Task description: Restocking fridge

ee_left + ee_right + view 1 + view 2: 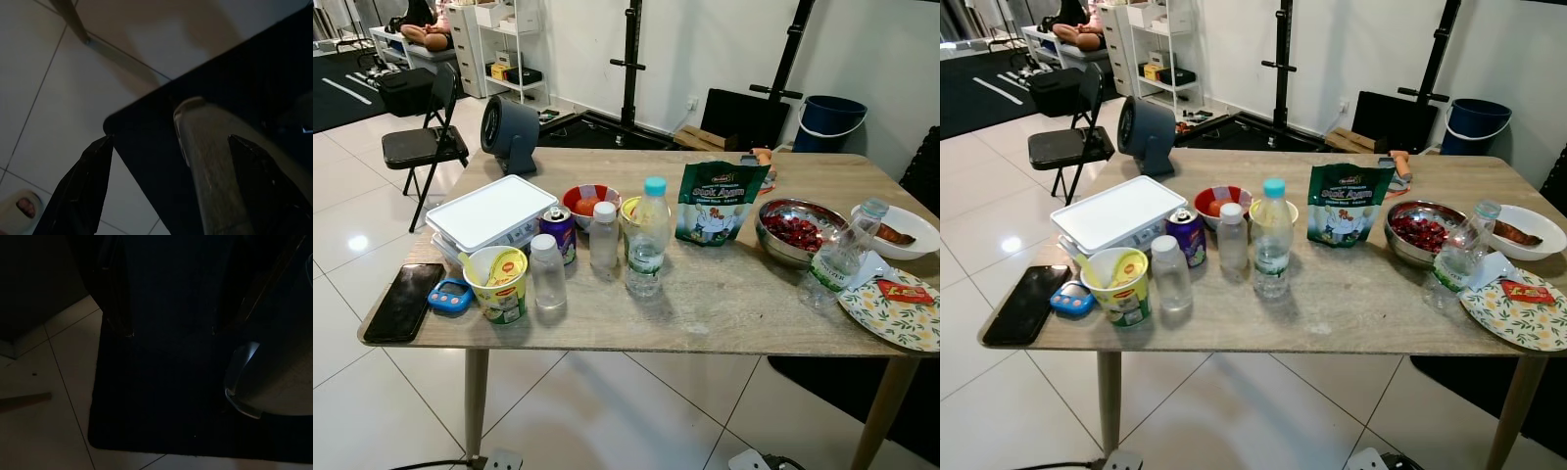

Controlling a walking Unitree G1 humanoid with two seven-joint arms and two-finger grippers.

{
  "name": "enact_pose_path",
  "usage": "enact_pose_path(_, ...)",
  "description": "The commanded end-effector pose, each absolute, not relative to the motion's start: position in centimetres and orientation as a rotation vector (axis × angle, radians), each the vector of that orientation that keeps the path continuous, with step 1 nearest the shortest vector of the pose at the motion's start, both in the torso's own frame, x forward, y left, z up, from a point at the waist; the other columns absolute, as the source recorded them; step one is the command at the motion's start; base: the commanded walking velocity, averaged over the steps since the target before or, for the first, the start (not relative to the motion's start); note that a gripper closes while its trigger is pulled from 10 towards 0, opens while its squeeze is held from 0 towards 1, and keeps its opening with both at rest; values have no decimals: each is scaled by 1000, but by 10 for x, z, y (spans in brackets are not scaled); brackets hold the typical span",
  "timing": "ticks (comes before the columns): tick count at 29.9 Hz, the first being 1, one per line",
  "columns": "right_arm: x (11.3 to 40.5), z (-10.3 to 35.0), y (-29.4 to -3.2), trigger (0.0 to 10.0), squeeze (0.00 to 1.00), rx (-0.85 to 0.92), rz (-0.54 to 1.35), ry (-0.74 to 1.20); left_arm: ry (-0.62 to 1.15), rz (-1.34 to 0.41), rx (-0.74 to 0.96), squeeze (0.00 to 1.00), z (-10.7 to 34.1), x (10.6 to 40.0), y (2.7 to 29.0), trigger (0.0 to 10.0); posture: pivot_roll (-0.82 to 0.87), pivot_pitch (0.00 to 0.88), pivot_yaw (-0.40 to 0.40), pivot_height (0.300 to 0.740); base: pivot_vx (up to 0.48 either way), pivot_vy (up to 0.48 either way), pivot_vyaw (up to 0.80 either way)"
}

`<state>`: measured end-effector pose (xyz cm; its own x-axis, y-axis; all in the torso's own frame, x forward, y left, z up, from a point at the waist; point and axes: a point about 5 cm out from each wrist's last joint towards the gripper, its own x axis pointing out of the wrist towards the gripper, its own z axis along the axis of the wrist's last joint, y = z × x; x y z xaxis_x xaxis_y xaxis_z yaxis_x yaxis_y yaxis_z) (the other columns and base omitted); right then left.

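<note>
A light wooden table stood ahead, crowded with food and drink. At its middle stood the tallest item, a clear plastic water bottle with a teal cap, upright, its long axis vertical and cap pointing to 12 o'clock. At its 9 o'clock, just beside it, stood a shorter clear bottle with a white cap, also upright, and towards 8 o'clock a second small white-capped bottle. A purple drink can stood upright between these two, opening upward. A yellow-and-green instant noodle cup sat at the water bottle's 8 o'clock, and a flat white lidded plastic box at its 10 o'clock. A green stand-up snack pouch stood at 1 o'clock, face towards the camera. At 3 o'clock sat a steel bowl of dark red fruit, and near it another clear bottle stood upright.

The left gripper hung low over pale floor tiles and a dark mat, its black fingers spread apart and empty. The right arm hung idle in shadow, its fingers parted.
</note>
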<state>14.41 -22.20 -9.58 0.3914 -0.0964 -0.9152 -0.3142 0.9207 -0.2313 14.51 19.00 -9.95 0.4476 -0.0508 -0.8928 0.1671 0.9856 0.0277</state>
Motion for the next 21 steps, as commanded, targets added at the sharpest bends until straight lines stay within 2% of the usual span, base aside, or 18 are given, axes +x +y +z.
enact_pose_path(1,142,-97,-221,10000,0,-391,136,1175,1109,-135,116,0,-100,145,189,10000,-2,0,-18,740,0,0,0)
enact_pose_path(11,157,-92,-217,10000,0,-394,135,1134,1119,-160,126,0,-101,143,184,10000,-21,0,-14,740,0,0,0)
enact_pose_path(21,148,-95,-221,10000,0,-386,117,1154,1126,-169,137,0,-102,141,185,10000,-34,0,1,740,0,0,0)
